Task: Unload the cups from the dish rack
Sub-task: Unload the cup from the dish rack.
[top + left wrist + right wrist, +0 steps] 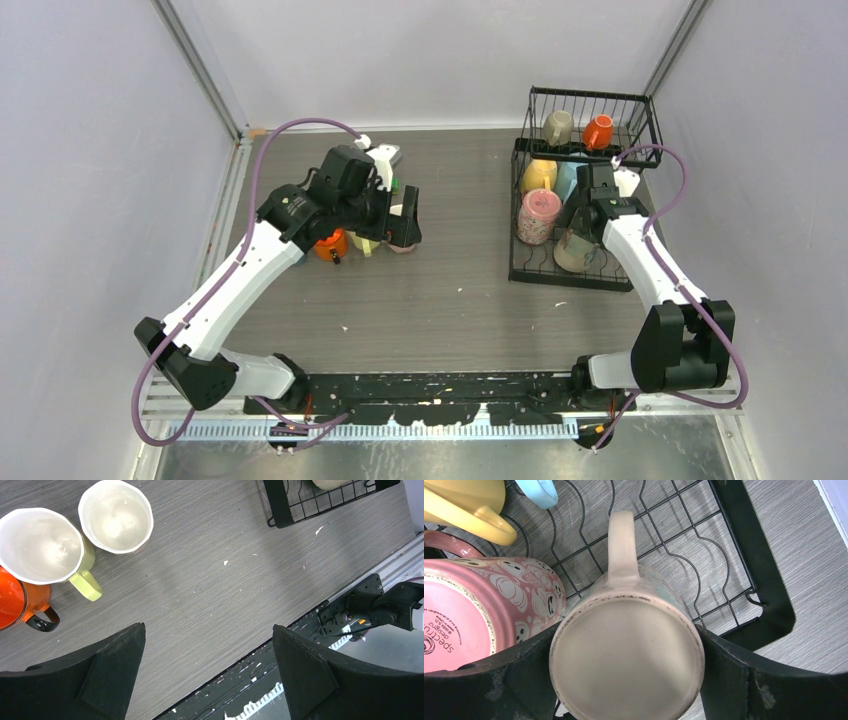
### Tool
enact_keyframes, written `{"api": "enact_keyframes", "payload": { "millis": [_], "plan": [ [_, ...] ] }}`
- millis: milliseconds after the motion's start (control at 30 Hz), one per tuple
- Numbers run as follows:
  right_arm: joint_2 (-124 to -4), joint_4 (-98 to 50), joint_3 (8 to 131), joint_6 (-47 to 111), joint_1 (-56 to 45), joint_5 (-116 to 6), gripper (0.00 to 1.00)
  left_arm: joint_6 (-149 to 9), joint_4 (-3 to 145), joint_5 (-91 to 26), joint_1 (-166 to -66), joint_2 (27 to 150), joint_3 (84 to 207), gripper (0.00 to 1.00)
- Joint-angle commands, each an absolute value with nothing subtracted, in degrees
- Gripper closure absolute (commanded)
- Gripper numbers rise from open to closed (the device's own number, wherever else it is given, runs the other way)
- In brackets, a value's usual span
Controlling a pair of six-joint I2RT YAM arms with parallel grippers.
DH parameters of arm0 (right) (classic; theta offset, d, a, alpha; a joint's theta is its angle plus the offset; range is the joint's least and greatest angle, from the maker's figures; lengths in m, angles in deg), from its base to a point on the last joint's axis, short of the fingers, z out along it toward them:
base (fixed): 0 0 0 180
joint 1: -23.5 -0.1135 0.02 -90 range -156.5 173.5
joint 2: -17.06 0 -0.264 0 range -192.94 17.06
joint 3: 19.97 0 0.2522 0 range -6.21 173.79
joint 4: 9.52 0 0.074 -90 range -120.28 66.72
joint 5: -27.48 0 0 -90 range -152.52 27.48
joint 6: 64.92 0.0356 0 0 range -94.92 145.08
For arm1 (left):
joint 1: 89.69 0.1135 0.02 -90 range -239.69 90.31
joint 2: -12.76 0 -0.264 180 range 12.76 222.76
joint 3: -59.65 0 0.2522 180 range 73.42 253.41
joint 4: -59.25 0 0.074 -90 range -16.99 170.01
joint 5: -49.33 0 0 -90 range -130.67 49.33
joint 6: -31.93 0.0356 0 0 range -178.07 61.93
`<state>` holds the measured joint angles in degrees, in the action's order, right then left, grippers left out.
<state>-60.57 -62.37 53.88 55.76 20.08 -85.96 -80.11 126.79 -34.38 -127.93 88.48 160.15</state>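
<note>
The right claw (628,680) straddles an upturned beige mug (626,650), one finger at each flank. I cannot tell whether it already pinches or only brackets it. The mug's handle points away from the claw, over the wire floor of the dish rack (769,580). A pink mug (474,615) lies just beside one finger. This looks like the grasp step, and next comes a firm squeeze and a straight lift. The left claw (207,675) hangs spread and empty over the counter (210,580), with unloaded cups (40,545) ahead of it.

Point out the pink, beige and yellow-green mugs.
pink mug (456,625), right wrist view, on its base.
beige mug (626,660), right wrist view, middle of its base.
yellow-green mug (40,545), left wrist view, its white inside.
</note>
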Motion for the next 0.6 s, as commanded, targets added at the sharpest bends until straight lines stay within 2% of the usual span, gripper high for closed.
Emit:
{"api": "enact_keyframes", "payload": {
  "millis": [0, 300, 400, 567],
  "plan": [
    [-60.1, -61.1, 54.1, 57.2, 19.7, -87.1, 0.16, -79.8, 125.1, -33.6, -127.8, 87.8, 159.9, 0.0],
    [-57.8, -63.9, 56.1, 57.5, 19.7, -89.0, 0.55, -80.3, 125.0, -33.3, -127.8, 87.4, 159.8, 0.0],
    [-57.1, -65.2, 57.2, 57.7, 19.7, -89.2, 0.61, -80.8, 124.6, -33.2, -127.7, 87.3, 159.6, 0.0],
    [-55.6, -66.9, 58.7, 57.9, 19.7, -89.8, 0.65, -81.7, 123.7, -32.5, -127.8, 87.2, 158.8, 0.0]
  ]
}}
